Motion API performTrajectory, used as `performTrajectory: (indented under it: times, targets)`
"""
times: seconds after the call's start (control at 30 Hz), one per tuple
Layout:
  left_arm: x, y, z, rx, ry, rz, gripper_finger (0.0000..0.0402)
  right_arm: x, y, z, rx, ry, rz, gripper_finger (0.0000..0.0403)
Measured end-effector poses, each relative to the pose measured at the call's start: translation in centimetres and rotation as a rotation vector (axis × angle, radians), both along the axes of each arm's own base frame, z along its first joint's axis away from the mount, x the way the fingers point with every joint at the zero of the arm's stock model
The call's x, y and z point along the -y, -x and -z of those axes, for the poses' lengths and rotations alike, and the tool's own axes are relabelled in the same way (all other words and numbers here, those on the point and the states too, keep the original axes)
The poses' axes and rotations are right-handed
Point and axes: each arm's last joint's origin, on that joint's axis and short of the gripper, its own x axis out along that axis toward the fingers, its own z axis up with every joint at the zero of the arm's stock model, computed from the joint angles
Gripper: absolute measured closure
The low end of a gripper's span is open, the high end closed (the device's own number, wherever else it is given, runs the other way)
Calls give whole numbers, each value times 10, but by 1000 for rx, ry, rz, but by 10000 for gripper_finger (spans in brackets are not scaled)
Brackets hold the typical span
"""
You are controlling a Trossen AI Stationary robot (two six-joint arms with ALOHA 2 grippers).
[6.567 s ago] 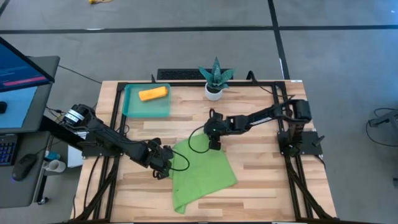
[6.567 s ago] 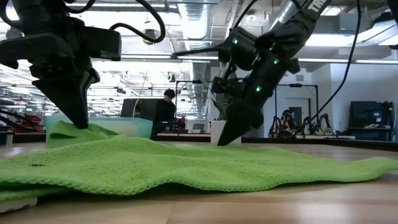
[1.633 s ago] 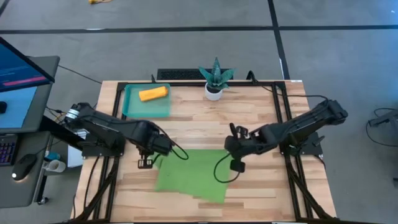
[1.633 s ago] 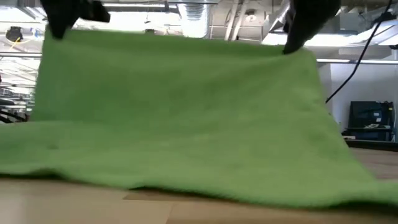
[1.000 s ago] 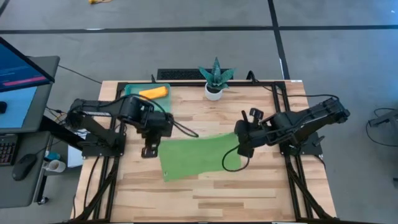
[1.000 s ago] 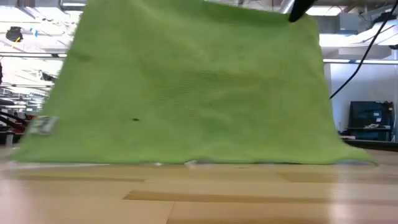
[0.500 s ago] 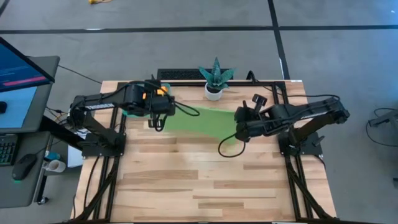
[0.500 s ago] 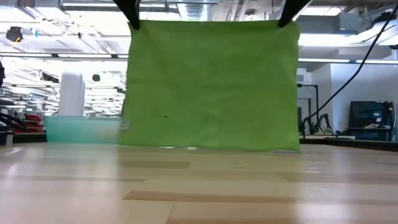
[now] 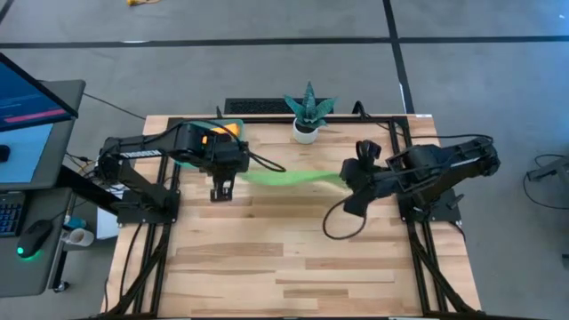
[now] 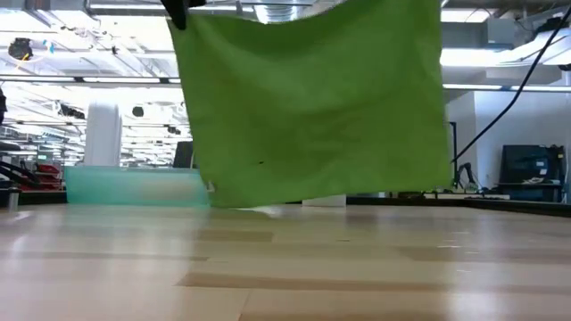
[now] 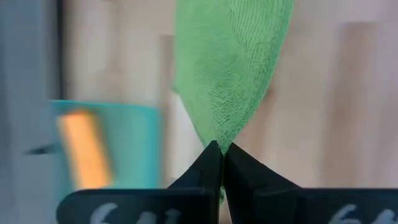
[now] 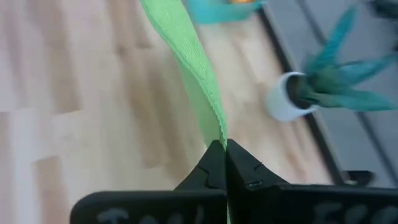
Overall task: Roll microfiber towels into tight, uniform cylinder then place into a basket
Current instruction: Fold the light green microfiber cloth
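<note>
The hanging green towel [image 10: 312, 107] runs off the low view's top edge, taking the right gripper's pinched corner with it, and screens most of the room behind (the blurred teal basket [image 10: 129, 185] pokes out beside it), its tag probably that pale speck.

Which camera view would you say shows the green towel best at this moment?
The low view: the green towel hangs there as a broad sheet clear of the table. The high view shows only a thin strip between the left gripper and right gripper, and each wrist view shows just a pinched corner.
</note>
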Motion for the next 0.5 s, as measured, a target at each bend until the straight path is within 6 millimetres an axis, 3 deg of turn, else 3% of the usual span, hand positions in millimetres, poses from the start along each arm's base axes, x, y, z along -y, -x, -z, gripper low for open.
performTrajectory:
  times: [0.17, 0.33, 0.5]
  targets:
    - [12, 3, -7, 31, 248, -8, 401, -11, 5, -9, 21, -89, -53, 397]
    - [23, 9, -35, 121, 427, -3, 401, -19, 11, -15, 32, -107, -74, 397]
    - [26, 18, -63, 208, 572, -145, 401, -26, 19, -16, 13, -163, -53, 396]
